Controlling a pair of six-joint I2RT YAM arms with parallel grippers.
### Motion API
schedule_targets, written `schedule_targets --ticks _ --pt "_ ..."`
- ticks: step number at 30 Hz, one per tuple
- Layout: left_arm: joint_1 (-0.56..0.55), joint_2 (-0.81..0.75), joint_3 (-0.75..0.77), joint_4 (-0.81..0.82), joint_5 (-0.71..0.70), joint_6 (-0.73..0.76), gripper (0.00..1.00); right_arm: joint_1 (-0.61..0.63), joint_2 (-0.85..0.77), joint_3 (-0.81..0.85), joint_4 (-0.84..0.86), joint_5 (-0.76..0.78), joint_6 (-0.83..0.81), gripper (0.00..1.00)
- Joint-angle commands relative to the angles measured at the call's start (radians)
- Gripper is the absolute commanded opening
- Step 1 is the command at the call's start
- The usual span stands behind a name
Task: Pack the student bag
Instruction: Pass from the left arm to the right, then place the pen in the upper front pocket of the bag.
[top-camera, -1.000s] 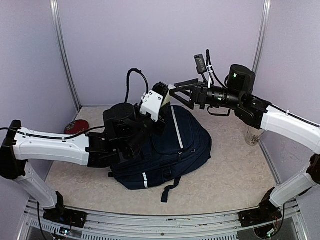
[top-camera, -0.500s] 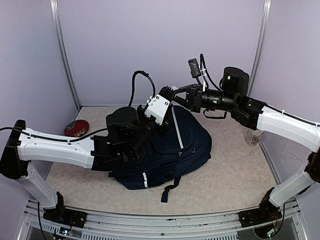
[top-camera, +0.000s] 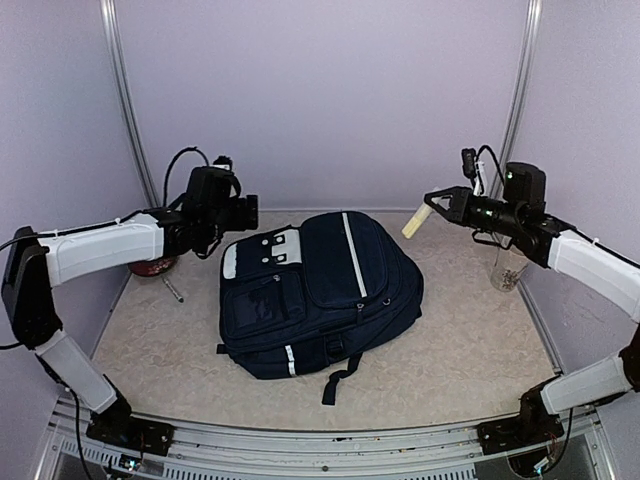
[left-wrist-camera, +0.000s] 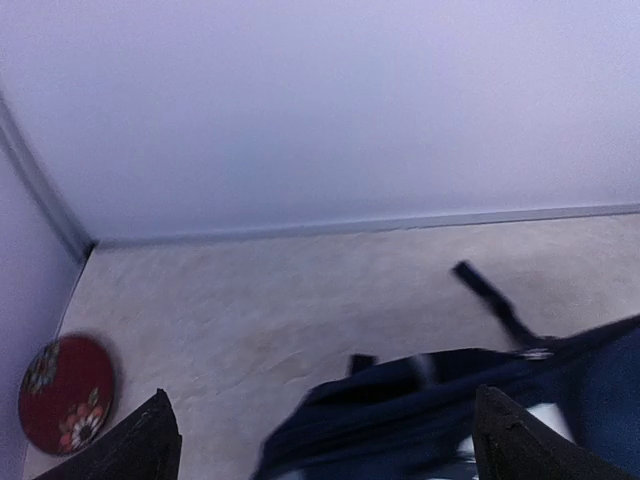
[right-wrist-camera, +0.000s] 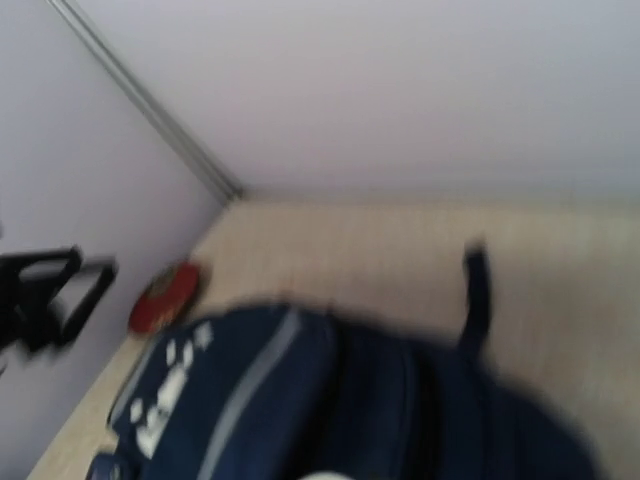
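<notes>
Top view: student bag (top-camera: 330, 285) lies mid-table; L claw (top-camera: 248, 212) apart, R claw (top-camera: 432, 206) grips stick (top-camera: 413, 224).

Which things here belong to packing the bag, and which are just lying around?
Job: student bag; pale stick held in right tool, probably for packing.
Lying about: red flowered dish; clear cup; thin rod beside the dish.

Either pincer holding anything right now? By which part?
The right pincer grips a pale cream stick by one end; the rest pokes out toward the student bag. The left pincer is open and empty.
</notes>
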Motion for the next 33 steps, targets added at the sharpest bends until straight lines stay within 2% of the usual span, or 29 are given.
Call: schedule_targets --ticks 1,3,7,15,24,26,30,33 --pt "0.196 -0.013 -0.192 -0.212 0.209 -0.33 0.99 -0.001 0.071 -0.079 0.098 -0.115 0.123 0.0" --pt "0.247 -0.021 -0.275 -0.155 0.256 -0.363 0.99 -0.001 0.11 -0.089 0.14 -0.134 0.148 0.0" --pt "0.258 0.011 -0.333 -0.109 0.316 -0.378 0.99 0.017 0.188 -0.085 0.239 -0.207 0.204 0.0" --pt "0.212 0.175 -0.269 -0.102 0.354 -0.365 0.98 0.093 0.254 -0.048 0.303 -0.224 0.232 0.0" --pt "0.187 0.17 -0.212 -0.11 0.338 -0.336 0.99 0.171 0.4 -0.044 0.43 -0.272 0.346 0.0" --pt "0.191 0.147 -0.207 -0.121 0.328 -0.324 0.99 0.18 0.435 -0.029 0.421 -0.275 0.353 0.0" --pt "0.213 0.086 -0.202 -0.156 0.272 -0.307 0.99 0.188 0.48 0.026 0.284 -0.262 0.293 0.01" --pt "0.232 0.031 -0.206 -0.182 0.202 -0.303 0.99 0.186 0.481 0.051 0.185 -0.23 0.231 0.12"
